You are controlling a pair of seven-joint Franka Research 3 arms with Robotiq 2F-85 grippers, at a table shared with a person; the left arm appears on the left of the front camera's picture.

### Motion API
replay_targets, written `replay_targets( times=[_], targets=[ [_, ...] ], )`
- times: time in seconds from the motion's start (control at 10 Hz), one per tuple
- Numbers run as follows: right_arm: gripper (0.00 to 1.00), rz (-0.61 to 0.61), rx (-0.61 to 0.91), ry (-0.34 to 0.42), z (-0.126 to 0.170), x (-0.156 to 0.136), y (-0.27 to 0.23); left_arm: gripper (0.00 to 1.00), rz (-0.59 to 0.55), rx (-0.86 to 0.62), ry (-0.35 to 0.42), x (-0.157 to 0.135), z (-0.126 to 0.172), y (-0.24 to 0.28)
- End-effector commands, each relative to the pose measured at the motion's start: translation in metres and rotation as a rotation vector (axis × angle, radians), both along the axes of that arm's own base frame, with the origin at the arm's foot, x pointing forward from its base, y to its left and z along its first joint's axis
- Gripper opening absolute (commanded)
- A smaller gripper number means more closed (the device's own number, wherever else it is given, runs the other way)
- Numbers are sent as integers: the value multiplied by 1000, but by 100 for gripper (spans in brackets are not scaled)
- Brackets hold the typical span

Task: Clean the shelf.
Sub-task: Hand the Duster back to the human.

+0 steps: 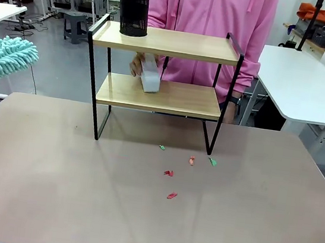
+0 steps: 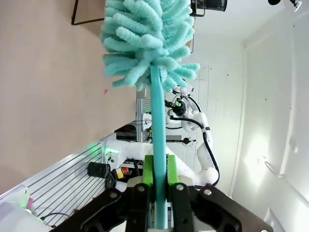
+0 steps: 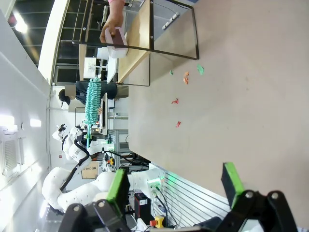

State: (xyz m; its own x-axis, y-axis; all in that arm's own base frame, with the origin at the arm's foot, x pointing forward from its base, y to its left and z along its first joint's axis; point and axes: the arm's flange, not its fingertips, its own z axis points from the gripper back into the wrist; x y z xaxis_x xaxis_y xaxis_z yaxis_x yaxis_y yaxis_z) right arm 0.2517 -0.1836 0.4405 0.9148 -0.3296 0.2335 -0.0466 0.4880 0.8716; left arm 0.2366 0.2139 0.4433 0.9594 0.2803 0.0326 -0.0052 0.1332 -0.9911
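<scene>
The duster [image 2: 145,43] is clamped in the left gripper [image 2: 159,166]; the right gripper [image 3: 175,180] is held wide, empty. The cup [image 1: 133,16] on the shelf [image 1: 173,43] could be toppled, or the hand [image 1: 136,65] struck, by a broad sweep.

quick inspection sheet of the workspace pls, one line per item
surface: table, scraps on it
job's things: shelf standing on table; duster
clutter: mesh cup on top board; white block on lower board, a hand on it; red and green scraps in front of shelf
claws: left claw shut on duster handle; right claw open
cables: black lead along the other arm
surroundings: white table at right; person behind shelf
</scene>
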Motion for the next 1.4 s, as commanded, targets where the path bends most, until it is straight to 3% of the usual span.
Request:
replay_targets(
  times=[0.0, 0.2, 0.3, 0.4, 0.6, 0.7, 0.8, 0.9, 1.0, 1.2, 1.3],
  targets=[
    [100, -13, 24, -102, 29, 1, -6, 13, 14, -14, -178, 9, 43, -7],
    [100, 24, 41, -284, 101, 1, -4, 13, -47, -140, -484, -5, 121, -24],
    [100, 75, 46, -348, 123, -4, 10, 13, -67, -185, -592, -19, 144, -37],
    [100, 246, 86, -377, 132, -12, 37, 13, -216, -231, -634, -36, 155, -58],
    [100, 547, 142, -451, 133, -32, 88, 13, -599, -198, -524, -44, 152, -108],
    [100, 611, 130, -483, 127, -44, 101, 13, -770, -172, -436, -42, 146, -133],
    [100, 406, 94, -406, 150, -30, 73, 13, -879, -21, -331, -38, 136, -151],
    [100, 406, 94, -406, 150, -30, 73, 13, -952, 62, -239, -35, 125, -142],
    [100, 406, 94, -406, 150, -30, 73, 13, -707, -151, -430, -41, 141, -162],
    [100, 452, 99, -409, 142, -37, 76, 13, -707, -151, -430, -41, 141, -162],
    [100, 479, 107, -420, 138, -14, 93, 13, -790, -83, -344, -36, 128, -171]
  ],
)
